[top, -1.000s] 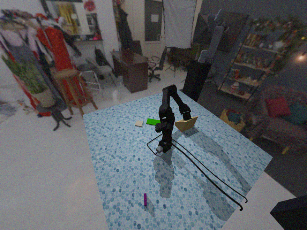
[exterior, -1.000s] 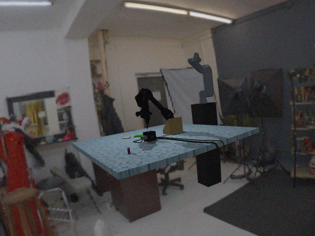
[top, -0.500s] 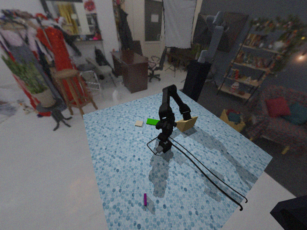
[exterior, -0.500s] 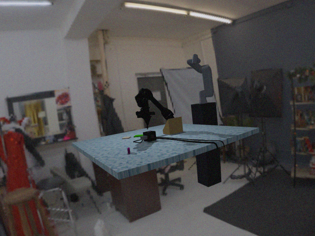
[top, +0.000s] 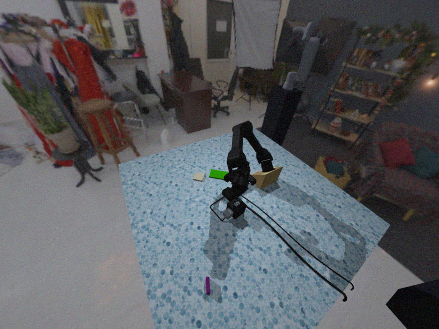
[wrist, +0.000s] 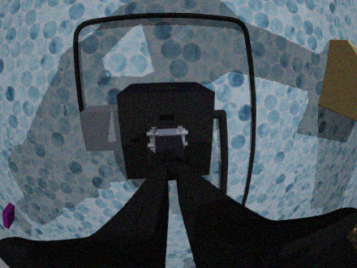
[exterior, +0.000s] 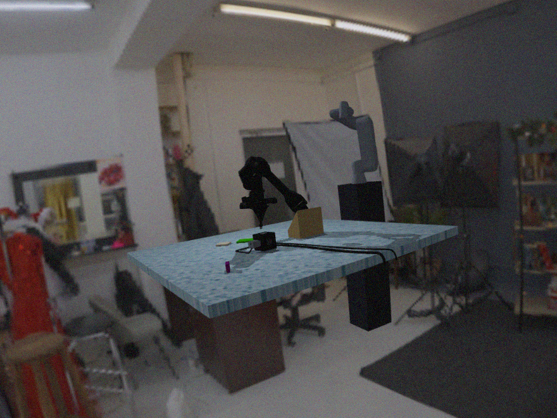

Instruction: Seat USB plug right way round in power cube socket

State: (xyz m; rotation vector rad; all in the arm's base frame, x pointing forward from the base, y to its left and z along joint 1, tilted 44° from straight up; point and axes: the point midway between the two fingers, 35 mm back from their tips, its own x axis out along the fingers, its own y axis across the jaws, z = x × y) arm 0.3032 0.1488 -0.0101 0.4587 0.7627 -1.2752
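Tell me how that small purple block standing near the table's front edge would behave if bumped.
The purple block stands upright on a narrow end, so it would probably topple easily. Its flat faces suggest it would slide, not roll. It sits near the table edge, so a push might send it off.

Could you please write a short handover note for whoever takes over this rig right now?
Gripper: shut on the small dark USB plug, pointing straight down above the black power cube.
Cube: on the blue-speckled table, black cables trailing to the edge.
Done: plug gripped.
Left: whether it is fully seated or the right way round cannot be told; confirm, release, move the arm clear.
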